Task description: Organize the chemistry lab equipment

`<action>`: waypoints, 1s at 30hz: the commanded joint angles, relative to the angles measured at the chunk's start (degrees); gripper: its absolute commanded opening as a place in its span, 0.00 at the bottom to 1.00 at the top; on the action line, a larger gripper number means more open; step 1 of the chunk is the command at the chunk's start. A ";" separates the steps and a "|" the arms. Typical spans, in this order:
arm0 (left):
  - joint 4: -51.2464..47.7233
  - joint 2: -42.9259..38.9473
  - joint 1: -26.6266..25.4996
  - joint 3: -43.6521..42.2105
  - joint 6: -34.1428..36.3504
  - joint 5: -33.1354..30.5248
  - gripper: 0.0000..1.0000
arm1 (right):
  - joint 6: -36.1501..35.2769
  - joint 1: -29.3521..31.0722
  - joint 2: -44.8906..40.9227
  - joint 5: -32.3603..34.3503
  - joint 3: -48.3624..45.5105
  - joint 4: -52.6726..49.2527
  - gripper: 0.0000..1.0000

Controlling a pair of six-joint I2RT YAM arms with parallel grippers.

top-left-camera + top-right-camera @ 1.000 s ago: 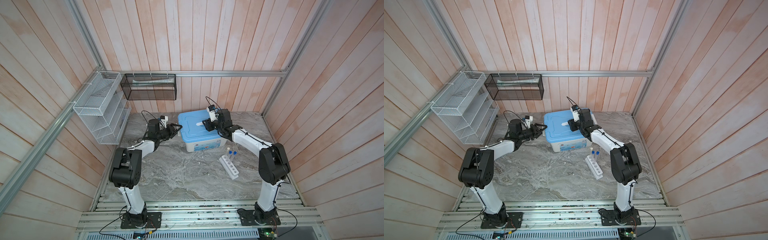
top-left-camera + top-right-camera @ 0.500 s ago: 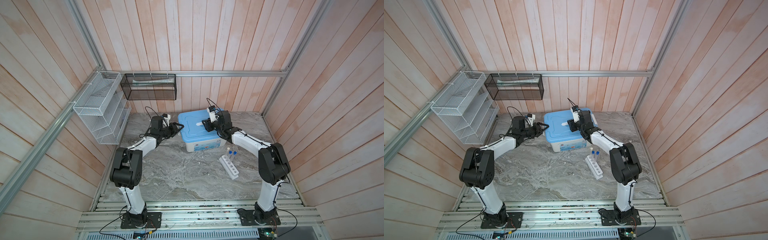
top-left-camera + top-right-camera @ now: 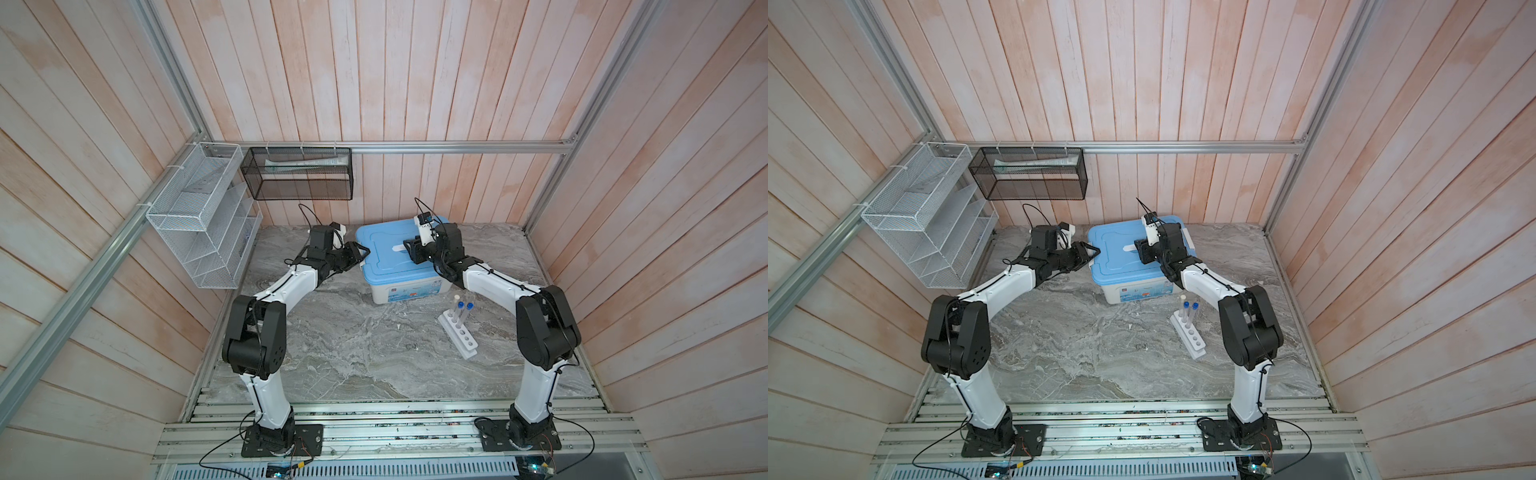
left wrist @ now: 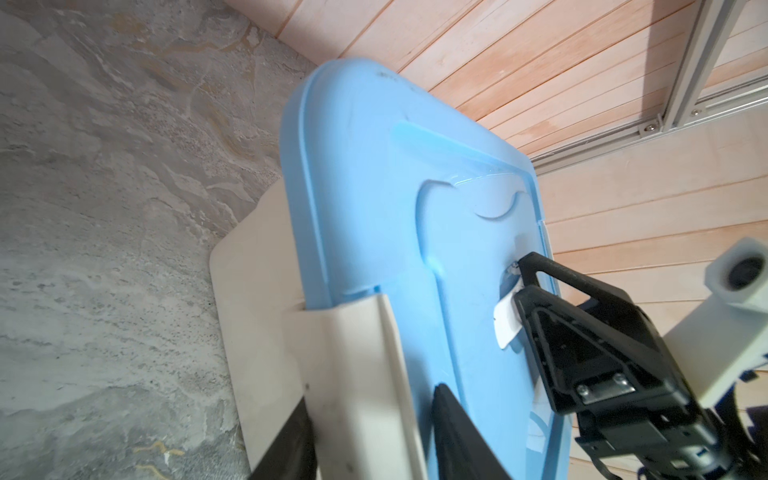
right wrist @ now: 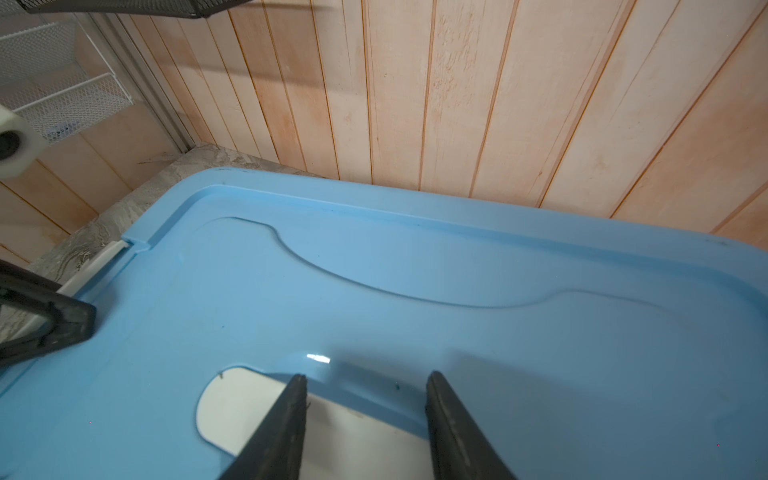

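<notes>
A white six-hole rack (image 3: pixel 457 334) stands on the table at the right, with three capped tubes (image 3: pixel 464 313) upright in its far holes, two blue-capped and one white-capped. Both grippers are away from it, at a blue-lidded storage box (image 3: pixel 390 253). My left gripper (image 4: pixel 372 399) is open, its jaws either side of the white latch (image 4: pixel 357 374) on the box's left end. My right gripper (image 5: pixel 366 376) hangs open over the lid's middle, with the flat white handle (image 5: pixel 232 407) under its jaws. Neither gripper holds anything.
A white wire-mesh rack (image 3: pixel 199 220) hangs on the left wall, and a black mesh basket (image 3: pixel 299 174) with a pale tube in it hangs on the back wall. Wooden walls close in the back and sides. The box (image 3: pixel 1133 291) stands near the back wall.
My left gripper has moved a little toward the box's left end and its jaws have narrowed around the latch. The right arm has hardly moved.
</notes>
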 commanded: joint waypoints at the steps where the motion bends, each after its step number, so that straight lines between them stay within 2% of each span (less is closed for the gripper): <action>1: -0.23 -0.83 -2.26 3.04 3.65 0.24 0.41 | 2.34 1.91 4.90 -4.60 -4.55 -14.40 0.48; 8: -4.28 -0.62 -3.17 5.59 6.22 -2.69 0.35 | 2.82 1.95 4.81 -5.03 -5.54 -13.40 0.47; 15: -5.88 -0.88 -4.02 6.96 7.62 -4.59 0.35 | 2.79 2.16 4.50 -4.98 -5.65 -13.54 0.47; 24: -1.63 -10.23 -3.00 6.22 13.49 -8.54 0.51 | -0.54 2.12 1.82 -2.61 1.69 -20.25 0.47; 30: 4.44 -19.62 1.74 -1.73 14.69 -12.46 0.59 | -2.18 2.07 -0.47 -0.49 7.19 -23.19 0.51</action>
